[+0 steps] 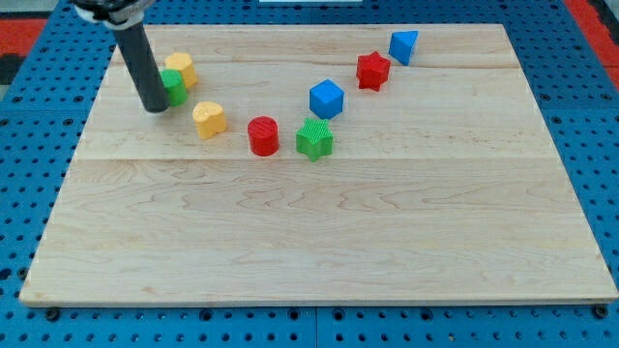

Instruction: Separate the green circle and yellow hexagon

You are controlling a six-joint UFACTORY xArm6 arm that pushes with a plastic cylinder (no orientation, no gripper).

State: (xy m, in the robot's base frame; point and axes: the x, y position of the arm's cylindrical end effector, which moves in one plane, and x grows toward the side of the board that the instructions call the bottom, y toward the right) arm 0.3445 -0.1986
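The green circle [175, 86] sits at the board's upper left, touching the yellow hexagon [182, 66] just above it. My tip [155, 106] rests on the board against the green circle's left side, partly hiding it. The dark rod rises from there to the view's top left.
A yellow heart [209, 118], a red cylinder [263, 135] and a green star [314, 138] lie in a row right of my tip. A blue cube [327, 98], a red star [372, 71] and a blue triangle [403, 45] run up to the right. The wooden board [319, 242] lies on a blue pegboard.
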